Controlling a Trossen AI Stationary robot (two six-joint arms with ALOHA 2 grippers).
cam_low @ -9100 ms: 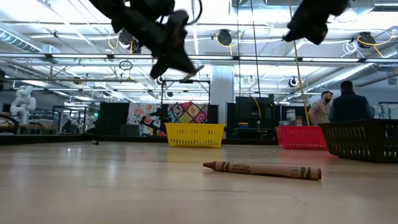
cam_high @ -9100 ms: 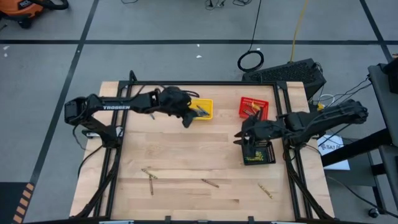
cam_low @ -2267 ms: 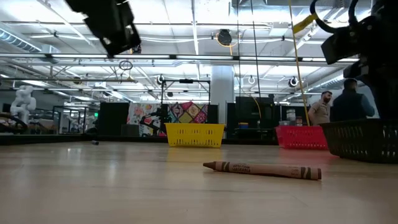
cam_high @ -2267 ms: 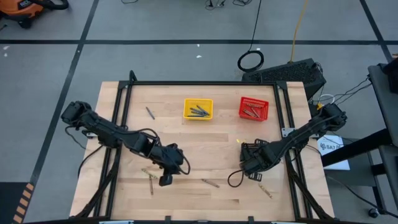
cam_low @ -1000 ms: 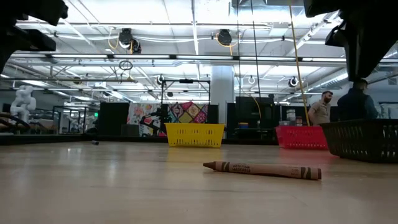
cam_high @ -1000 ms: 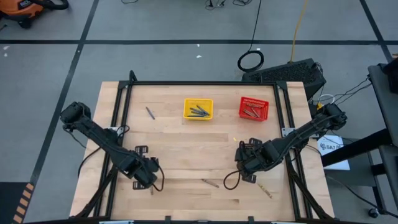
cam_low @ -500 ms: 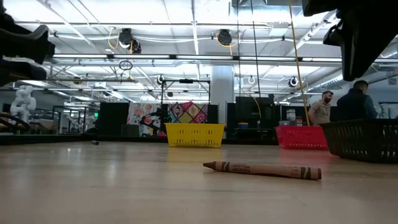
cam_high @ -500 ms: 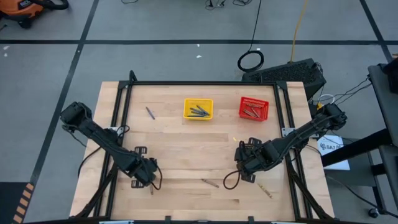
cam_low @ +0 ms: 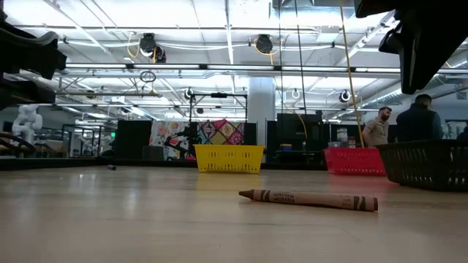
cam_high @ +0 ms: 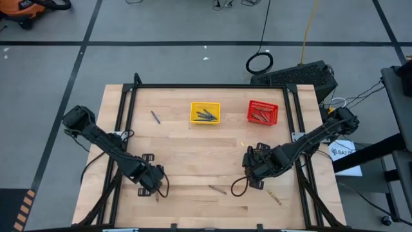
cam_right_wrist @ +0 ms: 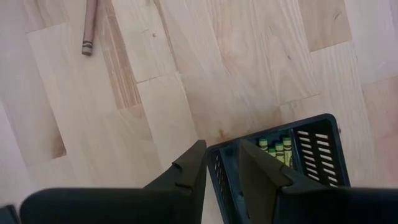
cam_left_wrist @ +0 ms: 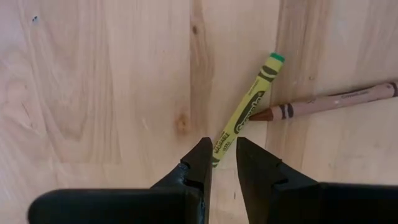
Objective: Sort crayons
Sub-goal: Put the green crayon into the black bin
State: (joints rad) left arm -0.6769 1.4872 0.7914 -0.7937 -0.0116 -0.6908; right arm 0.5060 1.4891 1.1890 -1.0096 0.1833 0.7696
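The left end effector (cam_left_wrist: 222, 160) sits low over the desk (cam_high: 193, 148) at the lower left of the high view, its fingers narrowly parted around the near end of a yellow-green paper-wrapped crayon (cam_left_wrist: 245, 111), not visibly gripping it. A brown crayon (cam_left_wrist: 333, 101) touches that one's side. The right end effector (cam_right_wrist: 221, 163) stands slightly parted astride the wall of a black mesh basket (cam_right_wrist: 292, 155) holding green-tipped crayons (cam_right_wrist: 274, 148), seen in its wrist view. The low view shows a brown labelled crayon (cam_low: 308, 199) close up. The high view shows a yellow basket (cam_high: 205, 113) and a red basket (cam_high: 262, 112) at the upper centre, both holding crayons.
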